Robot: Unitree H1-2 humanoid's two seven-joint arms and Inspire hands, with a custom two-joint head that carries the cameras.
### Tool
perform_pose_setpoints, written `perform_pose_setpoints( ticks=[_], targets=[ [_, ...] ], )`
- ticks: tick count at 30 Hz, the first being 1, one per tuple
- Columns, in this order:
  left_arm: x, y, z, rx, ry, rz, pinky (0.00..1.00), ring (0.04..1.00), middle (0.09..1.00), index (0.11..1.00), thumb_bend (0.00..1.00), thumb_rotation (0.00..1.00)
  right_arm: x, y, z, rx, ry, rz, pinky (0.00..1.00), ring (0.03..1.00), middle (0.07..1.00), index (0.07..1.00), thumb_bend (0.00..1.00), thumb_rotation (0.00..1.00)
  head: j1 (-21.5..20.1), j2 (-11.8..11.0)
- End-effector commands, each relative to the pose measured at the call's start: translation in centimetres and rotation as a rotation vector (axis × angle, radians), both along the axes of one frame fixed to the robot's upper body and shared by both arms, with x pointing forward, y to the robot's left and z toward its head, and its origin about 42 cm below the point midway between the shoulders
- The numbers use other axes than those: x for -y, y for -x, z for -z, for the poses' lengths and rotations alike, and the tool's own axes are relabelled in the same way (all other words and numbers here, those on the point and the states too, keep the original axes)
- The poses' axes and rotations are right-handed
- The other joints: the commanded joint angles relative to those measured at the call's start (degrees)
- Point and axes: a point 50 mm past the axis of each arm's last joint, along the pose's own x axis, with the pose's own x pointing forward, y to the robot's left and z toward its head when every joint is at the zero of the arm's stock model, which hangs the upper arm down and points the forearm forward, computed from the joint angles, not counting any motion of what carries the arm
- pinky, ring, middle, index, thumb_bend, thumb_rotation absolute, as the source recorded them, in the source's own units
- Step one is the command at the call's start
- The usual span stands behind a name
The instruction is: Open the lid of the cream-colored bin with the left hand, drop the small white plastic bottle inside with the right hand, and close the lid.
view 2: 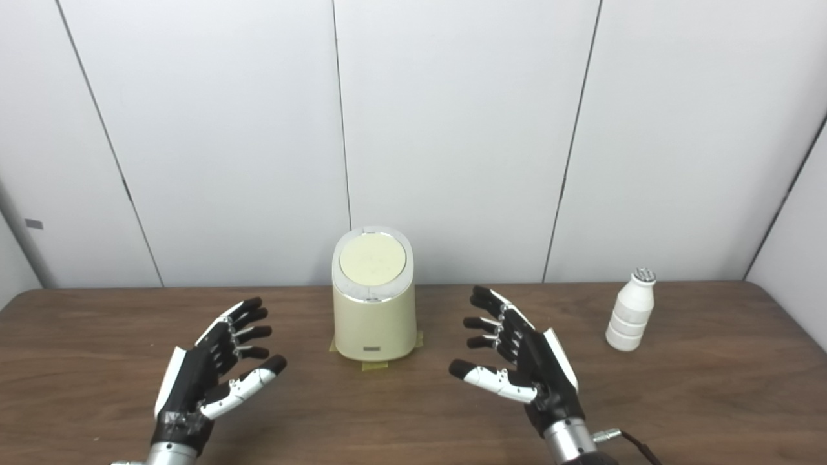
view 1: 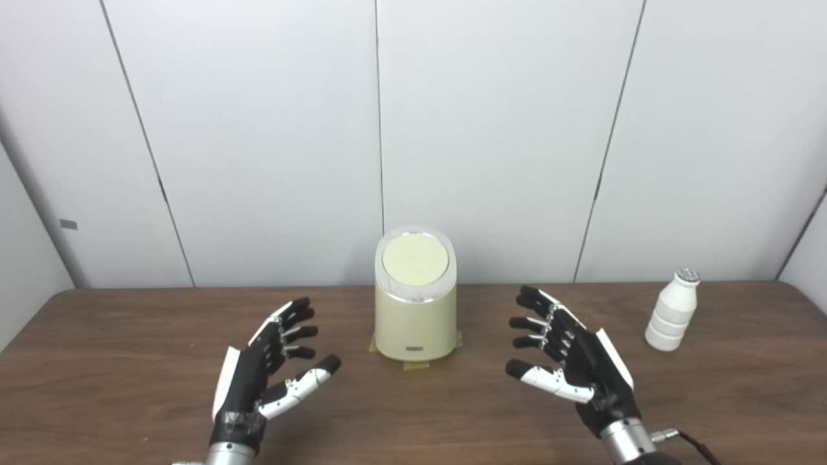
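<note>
The cream-colored bin stands upright at the middle of the brown table, its round lid down and closed. The small white plastic bottle stands upright to the far right, well apart from the bin. My left hand hovers low, left and in front of the bin, open with fingers spread and palm turned inward. On the other side, my right hand is open too, between bin and bottle, touching neither.
The table runs back to a white panelled wall just behind the bin. Yellow tape tabs hold the bin's base to the tabletop. A cable trails from my right wrist.
</note>
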Motion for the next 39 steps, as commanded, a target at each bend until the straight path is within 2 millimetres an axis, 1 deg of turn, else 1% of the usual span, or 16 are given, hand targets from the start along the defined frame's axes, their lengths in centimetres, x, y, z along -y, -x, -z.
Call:
perform_pose_setpoints(
  ticks=[1,3,6,8,10,15,20,24,29,32,35,37,39],
  targets=[
    [0.8,-1.5,-3.3,0.103,-0.018,-0.007,0.75,0.854,0.888,0.909,0.78,0.32,-0.1,-0.8,-2.0,0.083,0.015,-0.018,0.64,0.757,0.863,0.864,0.88,0.35,0.1,0.1],
    [1.0,-2.3,-4.1,0.103,-0.035,-0.029,0.84,0.907,0.923,0.94,0.8,0.36,-0.1,-0.8,-1.9,0.081,0.003,-0.02,0.65,0.756,0.864,0.863,0.88,0.34,0.3,0.0],
    [1.3,-3.7,-5.5,0.108,-0.05,-0.057,0.92,0.942,0.943,0.96,0.8,0.37,0.1,-0.8,-1.8,0.08,-0.005,-0.022,0.66,0.76,0.867,0.862,0.88,0.33,0.2,-0.2],
    [1.6,-4.7,-6.6,0.116,-0.061,-0.065,0.95,0.96,0.957,0.972,0.79,0.37,0.1,-0.8,-1.8,0.083,-0.003,-0.024,0.66,0.758,0.863,0.859,0.88,0.34,0.2,-0.2],
    [2.0,-5.7,-7.8,0.133,-0.069,-0.068,0.96,0.966,0.957,0.97,0.8,0.38,0.2,-0.9,-1.8,0.087,0.003,-0.024,0.66,0.758,0.861,0.86,0.88,0.34,0.3,-0.3],
    [3.1,-8.2,-10.5,0.159,-0.085,-0.061,0.91,0.97,0.963,0.964,0.8,0.35,0.3,-0.8,-1.8,0.08,0.003,-0.015,0.67,0.762,0.863,0.858,0.89,0.35,0.3,-0.5],
    [4.7,-9.9,-12.2,0.181,-0.123,-0.025,0.9,0.96,0.956,0.961,0.83,0.33,0.2,-0.7,-1.8,0.085,0.002,-0.016,0.66,0.764,0.859,0.858,0.88,0.36,-0.1,-0.6],
    [5.9,-11.1,-12.7,0.194,-0.17,-0.01,0.89,0.962,0.962,0.969,0.86,0.29,0.2,-0.8,-1.8,0.092,0.005,-0.018,0.65,0.757,0.85,0.853,0.88,0.36,-0.3,-0.7],
    [7.5,-12.1,-13.3,0.174,-0.196,-0.005,0.86,0.96,0.962,0.965,0.89,0.28,0.1,-0.7,-1.9,0.099,0.004,-0.026,0.64,0.745,0.843,0.854,0.87,0.36,-0.4,-0.6],
    [8.3,-12.6,-13.3,0.158,-0.245,-0.01,0.88,0.985,0.986,0.976,0.88,0.27,0.0,-0.6,-2.0,0.096,0.006,-0.025,0.63,0.737,0.841,0.856,0.86,0.36,-0.5,-0.6],
    [8.8,-13.0,-13.1,0.148,-0.277,-0.022,0.93,0.999,0.999,0.992,0.88,0.25,0.0,-0.6,-2.0,0.097,0.009,-0.026,0.62,0.731,0.839,0.854,0.87,0.37,-0.5,-0.6],
    [9.1,-13.4,-12.9,0.137,-0.297,-0.034,0.94,0.999,1.0,0.995,0.89,0.22,0.0,-0.6,-2.0,0.101,0.008,-0.031,0.61,0.729,0.842,0.857,0.86,0.37,-0.5,-0.6],
    [9.4,-13.9,-12.7,0.125,-0.317,-0.047,0.94,1.0,1.0,0.999,0.89,0.18,0.0,-0.6,-2.0,0.101,0.01,-0.031,0.61,0.726,0.842,0.855,0.86,0.37,-0.5,-0.7]
  ],
)
